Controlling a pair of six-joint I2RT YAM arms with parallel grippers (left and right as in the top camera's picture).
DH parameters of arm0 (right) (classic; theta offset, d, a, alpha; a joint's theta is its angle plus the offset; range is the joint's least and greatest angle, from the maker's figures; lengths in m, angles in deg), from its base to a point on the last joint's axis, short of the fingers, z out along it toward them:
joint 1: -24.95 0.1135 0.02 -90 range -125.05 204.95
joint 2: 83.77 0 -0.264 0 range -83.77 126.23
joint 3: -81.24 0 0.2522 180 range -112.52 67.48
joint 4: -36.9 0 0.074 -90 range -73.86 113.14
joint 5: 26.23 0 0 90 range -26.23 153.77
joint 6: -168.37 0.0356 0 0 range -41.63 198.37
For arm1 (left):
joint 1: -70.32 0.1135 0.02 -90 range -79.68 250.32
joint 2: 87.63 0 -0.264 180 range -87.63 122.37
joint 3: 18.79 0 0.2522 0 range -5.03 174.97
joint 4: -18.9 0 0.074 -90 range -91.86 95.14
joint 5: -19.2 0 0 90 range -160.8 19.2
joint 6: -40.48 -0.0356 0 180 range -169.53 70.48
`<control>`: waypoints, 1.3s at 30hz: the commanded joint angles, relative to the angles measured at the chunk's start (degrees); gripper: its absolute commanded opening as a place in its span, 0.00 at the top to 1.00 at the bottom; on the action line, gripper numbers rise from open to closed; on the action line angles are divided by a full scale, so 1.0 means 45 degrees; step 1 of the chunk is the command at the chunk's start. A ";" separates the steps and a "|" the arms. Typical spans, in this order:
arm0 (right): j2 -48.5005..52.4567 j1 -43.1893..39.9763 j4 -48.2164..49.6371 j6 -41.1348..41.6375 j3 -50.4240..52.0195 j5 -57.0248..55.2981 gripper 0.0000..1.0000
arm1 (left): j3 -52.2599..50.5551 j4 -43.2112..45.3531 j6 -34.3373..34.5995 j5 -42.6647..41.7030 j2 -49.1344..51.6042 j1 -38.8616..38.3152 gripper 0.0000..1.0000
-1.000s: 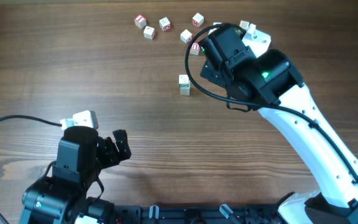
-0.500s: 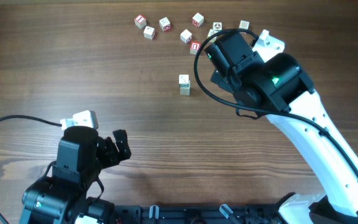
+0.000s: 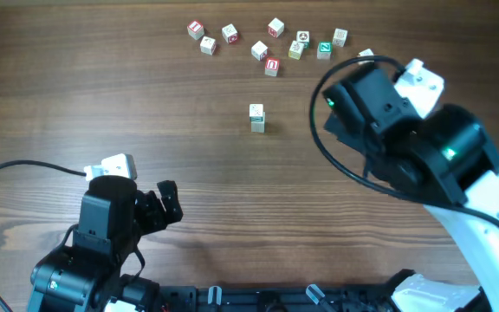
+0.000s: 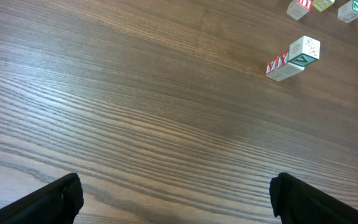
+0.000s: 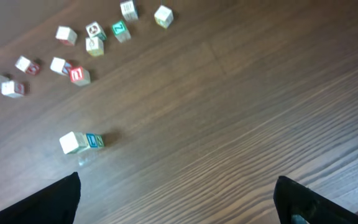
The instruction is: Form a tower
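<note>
Tower (image 3: 256, 118) stands mid-frame; loose cubes (image 3: 271, 64) upper centre. Left gripper (image 4: 176, 198) and right gripper (image 5: 178, 199): fingers spread, empty. Recommend square pinch, centred placement, gentle release.

In the left wrist view, upper right, the tower (image 4: 294, 59) shows red marks like the letter A low on its side; its teal print is too small to read. Overhead, near the top edge, a loose cube (image 3: 324, 48) bears a teal Z or 2. Other prints are illegible.
</note>
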 commanded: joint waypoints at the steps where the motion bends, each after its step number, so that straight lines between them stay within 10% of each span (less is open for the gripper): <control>1: -0.0568 0.0272 -0.0063 0.0223 -0.0165 -0.0427 0.00 | -0.0019 0.0024 -0.0019 0.0112 -0.0024 0.0034 0.00; 8: -0.0403 0.0330 0.2089 0.0005 0.1452 0.0423 0.00 | -0.0019 0.0024 -0.0019 0.0117 -0.0024 0.0034 0.00; 14: 0.1787 0.0330 0.6086 -0.4590 0.2171 0.2943 0.00 | -0.0019 0.0024 -0.0019 0.0112 -0.0024 0.0034 0.00; 39: 0.7849 0.0306 1.0661 -0.5858 0.2171 0.4027 0.21 | -0.0019 0.0024 -0.0019 0.0112 -0.0024 0.0034 0.00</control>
